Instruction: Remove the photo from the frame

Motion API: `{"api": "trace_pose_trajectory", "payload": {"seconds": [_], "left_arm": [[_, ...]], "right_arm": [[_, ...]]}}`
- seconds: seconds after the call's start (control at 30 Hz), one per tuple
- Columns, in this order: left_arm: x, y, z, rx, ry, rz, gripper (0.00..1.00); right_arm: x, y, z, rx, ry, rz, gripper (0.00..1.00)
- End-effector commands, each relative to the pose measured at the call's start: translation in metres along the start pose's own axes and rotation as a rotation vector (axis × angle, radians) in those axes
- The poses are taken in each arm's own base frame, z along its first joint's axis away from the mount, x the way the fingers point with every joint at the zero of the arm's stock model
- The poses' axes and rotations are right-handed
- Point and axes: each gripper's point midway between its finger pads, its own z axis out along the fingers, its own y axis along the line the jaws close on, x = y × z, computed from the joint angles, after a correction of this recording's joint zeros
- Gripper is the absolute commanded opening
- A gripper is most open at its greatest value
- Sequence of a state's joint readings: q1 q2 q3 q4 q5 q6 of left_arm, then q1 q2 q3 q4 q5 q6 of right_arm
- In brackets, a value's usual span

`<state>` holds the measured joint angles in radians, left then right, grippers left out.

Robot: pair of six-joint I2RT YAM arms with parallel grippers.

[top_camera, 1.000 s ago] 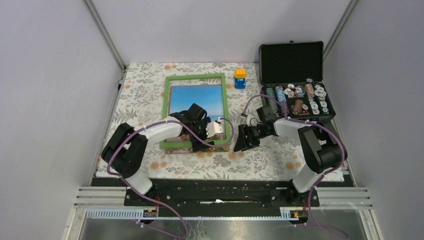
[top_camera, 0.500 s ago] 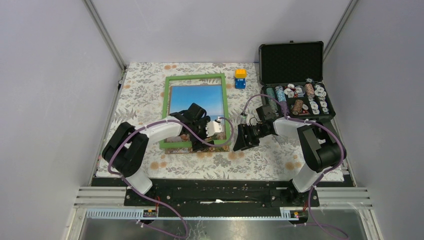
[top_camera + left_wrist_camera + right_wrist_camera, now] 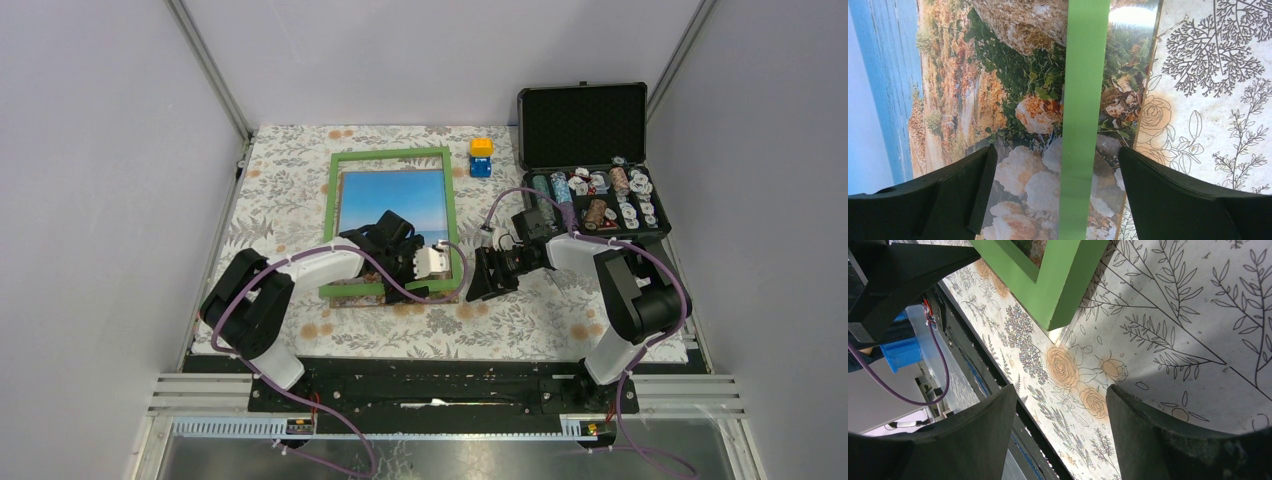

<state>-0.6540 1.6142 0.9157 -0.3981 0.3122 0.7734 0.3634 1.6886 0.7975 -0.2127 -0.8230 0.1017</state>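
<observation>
The green frame [image 3: 337,215] lies flat on the floral cloth. The seaside photo [image 3: 395,195] shows inside it, and its rocky end sticks out past the frame's near border [image 3: 352,298]. My left gripper [image 3: 392,284] is open and hangs low over that near border. In the left wrist view the green bar [image 3: 1083,90] runs between my left gripper's [image 3: 1055,160] spread fingers, with photo [image 3: 1008,95] on both sides. My right gripper [image 3: 478,284] is open and empty, just right of the frame's near right corner [image 3: 1058,285]. In its own view the right gripper [image 3: 1060,395] is over bare cloth.
An open black case [image 3: 590,130] holding poker chips stands at the back right. A yellow and blue block [image 3: 481,157] sits just right of the frame's far right corner. The table's near edge and black rail [image 3: 993,390] lie just beyond the right gripper.
My left gripper has shifted slightly toward the near left over the frame's near border. My right gripper has crept a little left toward the frame's corner. Both stay open.
</observation>
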Motion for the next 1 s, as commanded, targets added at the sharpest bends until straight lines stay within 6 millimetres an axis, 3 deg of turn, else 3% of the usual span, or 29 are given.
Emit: {"api": "trace_pose_trajectory", "payload": {"seconds": [0.0,0.37,0.73,0.97], "left_arm": [[-0.006,-0.008,-0.004,0.030,-0.026,0.043,0.99],[-0.003,-0.014,-0.004,0.056,-0.013,0.039,0.99],[-0.002,0.012,-0.003,-0.083,0.012,0.036,0.99],[-0.005,0.008,-0.005,-0.073,-0.012,0.079,0.99]], "right_arm": [[-0.006,-0.002,-0.002,0.011,-0.004,-0.016,0.74],[-0.006,-0.002,-0.001,0.010,-0.001,-0.010,0.75],[-0.005,-0.004,-0.001,0.019,0.002,-0.008,0.75],[-0.006,-0.005,0.000,0.023,0.003,-0.006,0.75]]}}
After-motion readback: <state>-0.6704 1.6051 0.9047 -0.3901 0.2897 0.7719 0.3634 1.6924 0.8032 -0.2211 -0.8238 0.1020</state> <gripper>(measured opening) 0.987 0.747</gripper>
